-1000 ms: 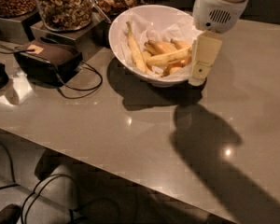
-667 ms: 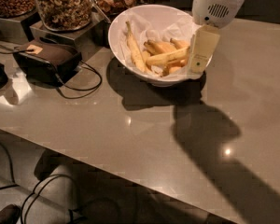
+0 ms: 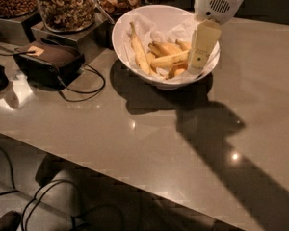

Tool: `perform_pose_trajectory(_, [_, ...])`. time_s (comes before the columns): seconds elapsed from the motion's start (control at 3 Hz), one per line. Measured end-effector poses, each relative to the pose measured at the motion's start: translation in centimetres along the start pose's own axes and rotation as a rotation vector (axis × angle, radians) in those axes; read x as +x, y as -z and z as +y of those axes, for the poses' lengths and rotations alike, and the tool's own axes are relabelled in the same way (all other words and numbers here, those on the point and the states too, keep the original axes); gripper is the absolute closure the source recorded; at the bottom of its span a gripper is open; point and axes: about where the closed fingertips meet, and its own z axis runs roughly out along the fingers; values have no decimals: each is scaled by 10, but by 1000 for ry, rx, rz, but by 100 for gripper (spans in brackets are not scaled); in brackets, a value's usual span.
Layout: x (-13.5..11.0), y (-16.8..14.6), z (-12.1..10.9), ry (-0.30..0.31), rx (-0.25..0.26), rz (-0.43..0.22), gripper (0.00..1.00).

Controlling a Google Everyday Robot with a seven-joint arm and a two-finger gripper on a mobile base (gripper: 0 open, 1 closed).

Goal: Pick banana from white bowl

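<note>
The white bowl (image 3: 123,37) stands at the back of the grey table, lined with crumpled white paper. Several bananas lie in it. The banana (image 3: 169,60), thick and yellow, lies across the middle of the bowl. A slender pale banana (image 3: 137,49) lies along its left side, and shorter orange-yellow bananas (image 3: 166,47) lie behind. My gripper (image 3: 196,67) comes down from the top right on its white wrist (image 3: 216,4). Its pale tip hovers above the bowl's right side, over the thick banana's right end. Its lower tip hides part of the fruit.
Glass jars of nuts (image 3: 67,6) on metal stands sit at the back left. A dark pouch with a tag (image 3: 50,59) and a black cable (image 3: 84,88) lie left of the bowl. The table's front edge (image 3: 111,172) runs diagonally, with floor cables below.
My gripper has moved a little left and farther in, from over the bowl's right rim to above its inside, still higher than the bananas. The bananas and bowl have not moved.
</note>
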Motion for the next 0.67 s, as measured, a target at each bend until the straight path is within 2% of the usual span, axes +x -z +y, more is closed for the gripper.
perform_pose_trajectory(0.33, [-3,-7,-6,-9,-13,-1,10])
perform_pose_trajectory(0.67, [-2,-13,-14,-23,-20,-3,13])
